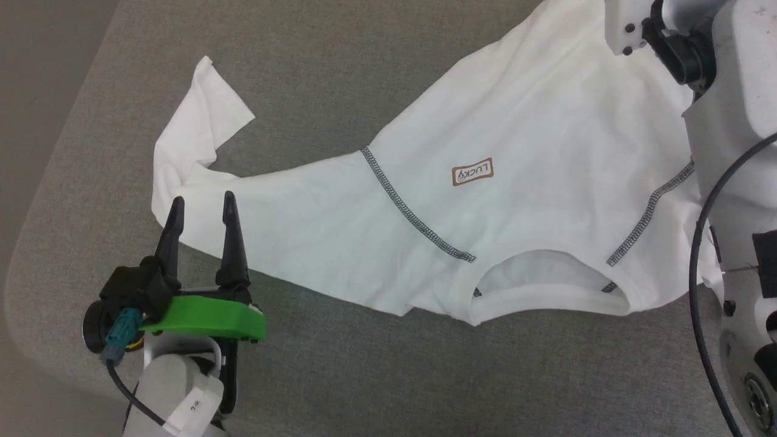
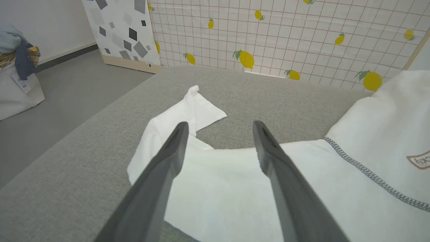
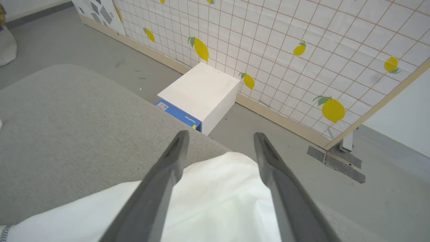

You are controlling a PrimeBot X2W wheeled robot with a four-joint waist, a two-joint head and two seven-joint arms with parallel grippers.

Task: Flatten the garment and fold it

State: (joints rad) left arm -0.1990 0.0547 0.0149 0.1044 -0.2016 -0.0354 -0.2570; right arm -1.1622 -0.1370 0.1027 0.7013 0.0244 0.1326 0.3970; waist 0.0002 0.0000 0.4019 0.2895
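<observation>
head view is showing the shirt (image 1: 534,121) lying front up and mostly spread on the grey pad (image 1: 364,376), its collar (image 1: 546,291) facing the pad's near edge and its patch (image 1: 472,172) reading upside down. one sleeve (image 1: 200,121) is stretching toward the pad's left corner, its cuff end folding back on itself. the left gripper (image 1: 203,198) is hovering over the pad's near left part, fingers spread wide and gripping nothing, tips sitting above the sleeve's lower edge. in the right wrist view the right gripper (image 3: 220,133) is also standing released, fingers apart over the shirt's far end at the pad's far right edge; whether it is touching the cloth i cannot tell. a white box (image 3: 198,90) is sitting on the floor (image 3: 84,37) just beyond that edge of the pad.
</observation>
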